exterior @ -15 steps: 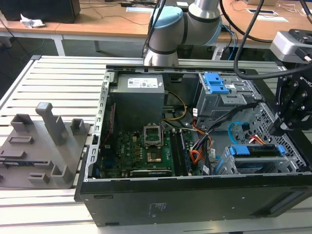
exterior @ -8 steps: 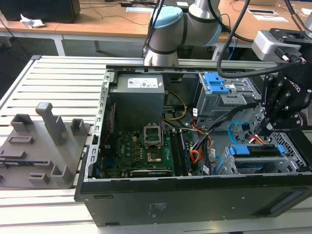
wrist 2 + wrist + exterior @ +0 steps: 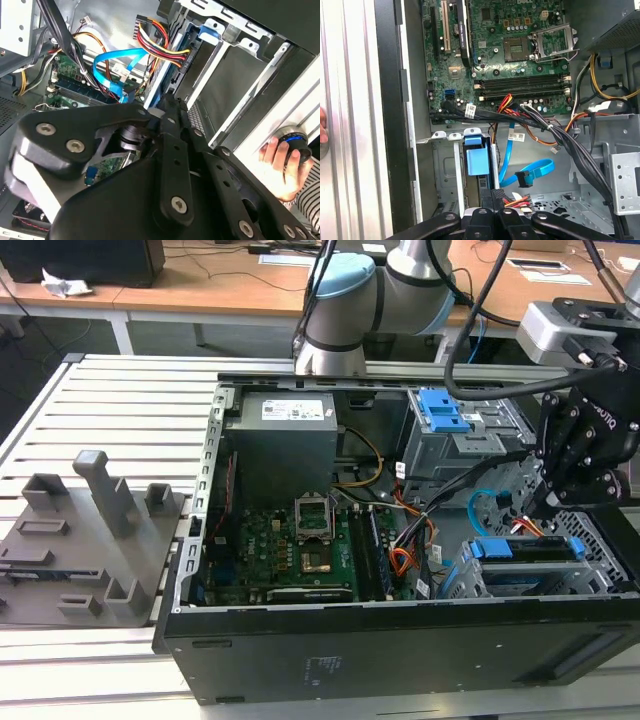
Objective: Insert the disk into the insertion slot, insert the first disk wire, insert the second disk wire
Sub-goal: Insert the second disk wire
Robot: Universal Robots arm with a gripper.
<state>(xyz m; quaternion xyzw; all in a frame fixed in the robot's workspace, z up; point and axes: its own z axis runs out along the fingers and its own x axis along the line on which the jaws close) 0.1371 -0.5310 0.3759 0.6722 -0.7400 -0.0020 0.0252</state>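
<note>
The disk [image 3: 525, 549], seen by its bright blue bracket [image 3: 477, 161], sits inside the insertion slot [image 3: 468, 585], the grey bay at the case's front corner on the exterior view's right. My gripper [image 3: 540, 512] reaches down to the disk's rear edge. Its fingers [image 3: 169, 102] stand close together on the flat black plug of the first disk wire [image 3: 160, 42], whose red, orange and yellow strands fan out beside them [image 3: 516, 202]. The second disk wire [image 3: 532, 170], light blue, loops free beside the disk, and its small black plug [image 3: 522, 178] touches nothing.
A taller grey cage with blue latch tabs [image 3: 445, 415] stands behind the slot. Thick black cables [image 3: 545, 125] cross above the bay. The motherboard [image 3: 290, 545] and power supply [image 3: 285, 445] fill the case's left. A person's hand [image 3: 277, 160] rests outside the case wall. A grey fixture plate [image 3: 90, 530] lies on the exterior view's left.
</note>
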